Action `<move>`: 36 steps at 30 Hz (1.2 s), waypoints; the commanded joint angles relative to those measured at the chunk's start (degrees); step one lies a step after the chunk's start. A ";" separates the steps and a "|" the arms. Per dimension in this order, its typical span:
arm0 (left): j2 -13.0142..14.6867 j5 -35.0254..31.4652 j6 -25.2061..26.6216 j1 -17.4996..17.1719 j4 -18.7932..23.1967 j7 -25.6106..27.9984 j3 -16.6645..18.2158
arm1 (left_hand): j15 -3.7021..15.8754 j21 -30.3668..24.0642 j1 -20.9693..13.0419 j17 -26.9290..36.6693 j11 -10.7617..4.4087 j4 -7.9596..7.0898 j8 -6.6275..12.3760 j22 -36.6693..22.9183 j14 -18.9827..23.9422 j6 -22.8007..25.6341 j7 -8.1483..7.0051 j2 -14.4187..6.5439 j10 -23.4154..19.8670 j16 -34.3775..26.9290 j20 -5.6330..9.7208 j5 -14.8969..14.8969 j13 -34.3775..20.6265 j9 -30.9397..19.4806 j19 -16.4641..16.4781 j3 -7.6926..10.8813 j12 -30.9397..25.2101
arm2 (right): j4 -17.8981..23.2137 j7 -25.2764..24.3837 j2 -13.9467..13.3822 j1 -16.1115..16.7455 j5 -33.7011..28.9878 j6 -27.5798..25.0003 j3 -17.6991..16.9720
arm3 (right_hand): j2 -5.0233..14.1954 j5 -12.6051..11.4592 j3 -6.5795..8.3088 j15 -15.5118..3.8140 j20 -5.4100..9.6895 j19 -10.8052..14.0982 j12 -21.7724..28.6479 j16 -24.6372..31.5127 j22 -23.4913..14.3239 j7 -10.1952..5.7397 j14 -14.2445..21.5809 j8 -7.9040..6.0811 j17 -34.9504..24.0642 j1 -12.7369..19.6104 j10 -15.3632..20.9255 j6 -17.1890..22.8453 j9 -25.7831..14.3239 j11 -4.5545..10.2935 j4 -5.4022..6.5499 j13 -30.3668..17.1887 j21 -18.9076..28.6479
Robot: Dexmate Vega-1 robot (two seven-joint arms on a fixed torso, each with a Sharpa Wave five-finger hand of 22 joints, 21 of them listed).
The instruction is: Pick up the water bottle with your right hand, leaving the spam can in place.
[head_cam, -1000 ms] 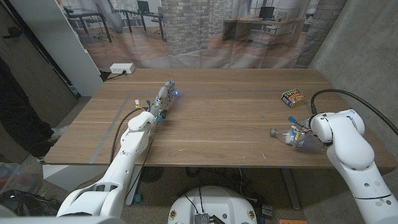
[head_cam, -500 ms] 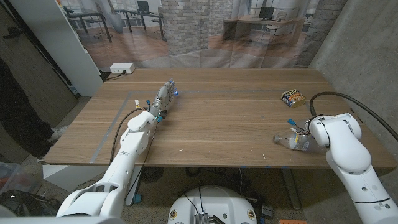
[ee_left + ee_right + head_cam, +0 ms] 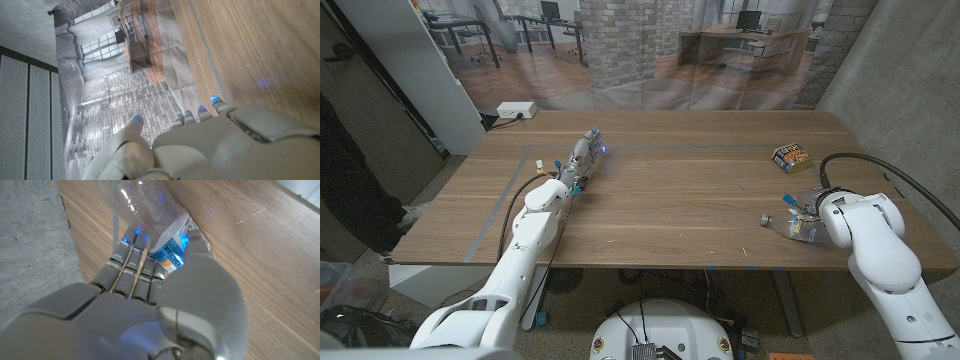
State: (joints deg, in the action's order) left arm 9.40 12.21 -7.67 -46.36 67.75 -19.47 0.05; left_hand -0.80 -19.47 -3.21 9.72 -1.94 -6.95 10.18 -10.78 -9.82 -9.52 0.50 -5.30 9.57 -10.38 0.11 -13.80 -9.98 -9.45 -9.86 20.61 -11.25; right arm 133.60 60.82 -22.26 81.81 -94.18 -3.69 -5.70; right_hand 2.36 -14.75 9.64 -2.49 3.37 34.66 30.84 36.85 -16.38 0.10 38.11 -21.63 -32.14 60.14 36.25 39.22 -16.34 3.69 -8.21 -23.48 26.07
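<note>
A clear water bottle [image 3: 778, 222] with a blue-and-white label [image 3: 172, 250] sits at the table's right front, its cap pointing toward the middle. My right hand [image 3: 805, 224] grips its body; in the right wrist view the fingers [image 3: 132, 265] wrap around the bottle [image 3: 145, 205]. Whether the bottle touches the wood I cannot tell. The spam can [image 3: 789, 156] stands farther back on the right, apart from the hand. My left hand [image 3: 582, 155] lies stretched out at the left rear of the table and holds nothing.
The wooden table [image 3: 680, 190] ends close in front of the bottle. A white power strip [image 3: 516, 110] sits at the back left corner. A grey concrete wall [image 3: 910, 90] stands to the right. In the left wrist view my left hand [image 3: 200, 145] reaches along the tabletop [image 3: 260, 45].
My right forearm has swung slightly outward and the hand has settled more over the bottle, which stays near the same spot. The left arm and the spam can have not moved.
</note>
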 commanded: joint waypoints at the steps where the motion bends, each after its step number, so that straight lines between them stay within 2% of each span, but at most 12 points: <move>1: 0.18 0.11 0.30 -0.29 0.63 0.11 -0.19 | 0.01 0.32 -0.42 0.27 -0.13 0.13 0.12 -0.27 -11.24 -10.76 -0.04 0.02 10.40 0.01 -0.30 0.06 -0.31 -0.33 -5.09 0.06 0.05 | 1.85 -9.32 1.78 2.84 2.50 0.18 -2.43 | 7.27 0.18 0.05 -9.90 0.69 -0.31 0.62 -0.69 -0.12 -4.72 0.67 -0.38 -3.59 7.20 1.61 5.19 -0.14 1.53 0.62 -0.57 0.38; 9: 0.19 0.19 0.39 -0.40 0.77 0.19 -0.25 | 0.01 0.36 -0.42 0.27 -0.16 0.13 0.12 -0.28 -11.25 -10.78 -0.11 0.01 10.44 0.01 -0.29 0.05 -0.31 -0.33 -5.07 0.03 0.06 | 3.20 -14.75 4.13 3.92 4.80 -0.80 -4.03 | 7.34 0.32 0.02 -9.89 0.51 -1.06 1.38 -1.18 0.00 -4.43 1.00 -0.61 -4.04 6.83 1.84 5.59 -0.17 1.27 1.17 -1.20 0.64; 23: 0.33 0.31 0.46 -0.57 1.15 0.25 -0.26 | 0.00 0.48 -0.44 0.27 -0.11 0.15 0.10 -0.28 -11.29 -10.86 -0.13 0.02 10.43 0.02 -0.35 0.05 -0.31 -0.34 -5.09 -0.03 0.05 | 4.46 -22.39 5.73 5.49 8.88 -0.04 -5.68 | 7.25 0.45 0.31 -10.04 0.25 -1.95 2.36 -2.33 0.47 -4.34 1.24 -0.98 -4.60 7.02 1.84 6.07 -0.20 1.24 1.35 -2.13 1.02; 36: 0.51 0.49 0.54 -0.52 1.10 0.20 -0.12 | 0.00 0.53 -0.46 0.27 -0.12 0.17 0.10 -0.29 -11.28 -10.88 -0.07 0.02 10.44 0.01 -0.33 0.04 -0.31 -0.34 -5.00 -0.09 0.05 | 5.63 -25.92 6.17 6.04 7.79 0.12 -5.49 | 7.35 0.60 0.47 -9.94 0.20 -2.65 2.93 -3.43 0.96 -4.12 1.23 -1.28 -4.88 6.70 1.67 6.41 -0.21 1.20 1.80 -2.74 1.22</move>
State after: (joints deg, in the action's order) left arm 9.74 12.56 -7.23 -46.87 68.83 -19.25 -0.19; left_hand -0.80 -19.05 -3.21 9.72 -1.94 -6.95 10.18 -10.78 -9.82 -9.52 0.50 -5.30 9.57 -10.38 0.10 -13.80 -9.98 -9.46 -9.86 20.61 -11.25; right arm 137.95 38.32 -16.79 87.09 -86.18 -3.83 -10.96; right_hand 2.39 -14.06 9.01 -3.52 2.98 32.16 33.26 33.88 -15.42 0.41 38.71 -22.50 -36.80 60.11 36.24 40.35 -16.35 3.69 -7.54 -25.17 26.73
